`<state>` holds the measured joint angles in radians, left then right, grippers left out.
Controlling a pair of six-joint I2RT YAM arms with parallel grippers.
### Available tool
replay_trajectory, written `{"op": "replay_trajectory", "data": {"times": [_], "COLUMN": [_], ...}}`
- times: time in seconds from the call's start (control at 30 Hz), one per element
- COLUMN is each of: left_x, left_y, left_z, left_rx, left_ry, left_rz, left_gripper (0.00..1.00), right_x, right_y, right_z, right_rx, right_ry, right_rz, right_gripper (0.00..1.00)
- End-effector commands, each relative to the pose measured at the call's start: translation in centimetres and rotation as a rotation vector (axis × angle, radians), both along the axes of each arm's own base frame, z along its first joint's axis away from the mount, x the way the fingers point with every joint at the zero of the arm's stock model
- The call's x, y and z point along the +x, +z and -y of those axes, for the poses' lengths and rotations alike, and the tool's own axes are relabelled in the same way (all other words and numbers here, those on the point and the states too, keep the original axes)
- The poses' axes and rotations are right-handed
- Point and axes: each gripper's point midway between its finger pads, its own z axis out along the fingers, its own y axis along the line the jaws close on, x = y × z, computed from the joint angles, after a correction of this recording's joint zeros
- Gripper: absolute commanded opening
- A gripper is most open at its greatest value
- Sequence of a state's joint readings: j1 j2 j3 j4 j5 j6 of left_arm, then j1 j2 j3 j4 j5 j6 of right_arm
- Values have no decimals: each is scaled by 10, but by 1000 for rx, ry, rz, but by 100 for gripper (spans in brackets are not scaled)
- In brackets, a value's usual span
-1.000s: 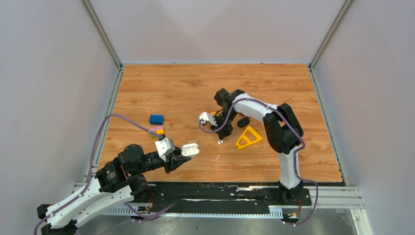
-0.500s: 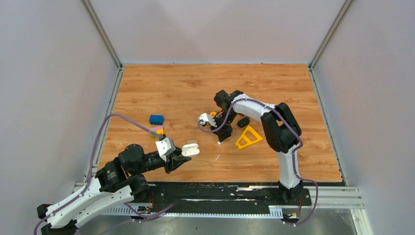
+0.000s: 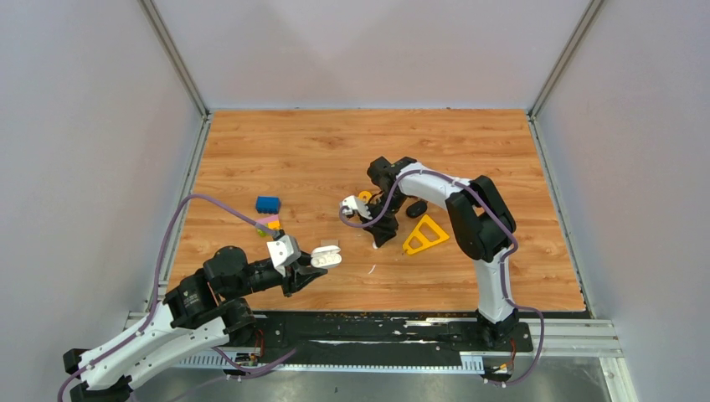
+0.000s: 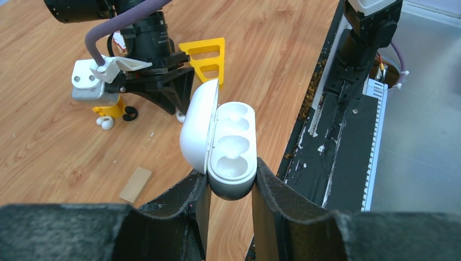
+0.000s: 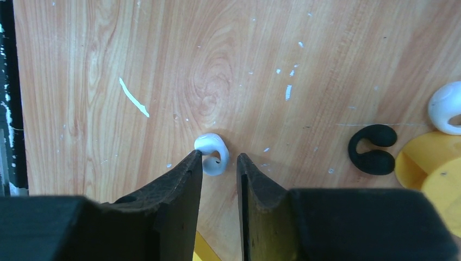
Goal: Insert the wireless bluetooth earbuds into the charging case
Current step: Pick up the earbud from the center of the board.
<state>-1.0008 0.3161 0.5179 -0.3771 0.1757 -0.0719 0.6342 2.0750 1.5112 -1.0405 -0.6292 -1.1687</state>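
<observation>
My left gripper is shut on the lower end of the white charging case, held off the table with its lid swung open and both wells empty. In the top view the charging case sits near the front left. My right gripper is open by a narrow gap, pointing down at the table. One white earbud lies between its fingertips, touching the left one. A black earbud and a second white earbud lie to the right. My right gripper partly hides its earbud from above.
A yellow triangle lies just right of the right gripper. A small yellow piece sits by the black earbud. A blue block and a pink-and-yellow block stand at the left. A tan block lies near the case.
My right gripper has moved toward the near edge and down over the white earbud, which now sits between its fingertips. The left arm and the case have not moved.
</observation>
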Motion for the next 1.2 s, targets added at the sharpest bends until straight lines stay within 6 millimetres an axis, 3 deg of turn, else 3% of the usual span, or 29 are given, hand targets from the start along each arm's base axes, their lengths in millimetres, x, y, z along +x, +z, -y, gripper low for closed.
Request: {"op": "replay_trajectory", "data": {"times": [0.0, 0.27, 0.73, 0.93, 1.17], "left_x": [2, 2, 1, 0, -1], "left_y": [7, 8, 7, 8, 10], "left_z": [3, 3, 3, 3, 4], "left_rx": [-17, -19, -19, -22, -29], "left_ry": [-9, -8, -13, -17, -26], "left_rz": [28, 32, 31, 34, 38], "left_gripper": [4, 4, 4, 5, 5], "right_x": [-4, -6, -11, -17, -21], "right_y": [2, 6, 21, 48, 100], "right_z": [-8, -8, -6, -3, 2], "right_rx": [46, 47, 36, 62, 139], "right_ry": [12, 6, -26, -49, -128], "right_rz": [1, -6, -38, -8, 97], "right_gripper": [30, 28, 6, 3, 4]}}
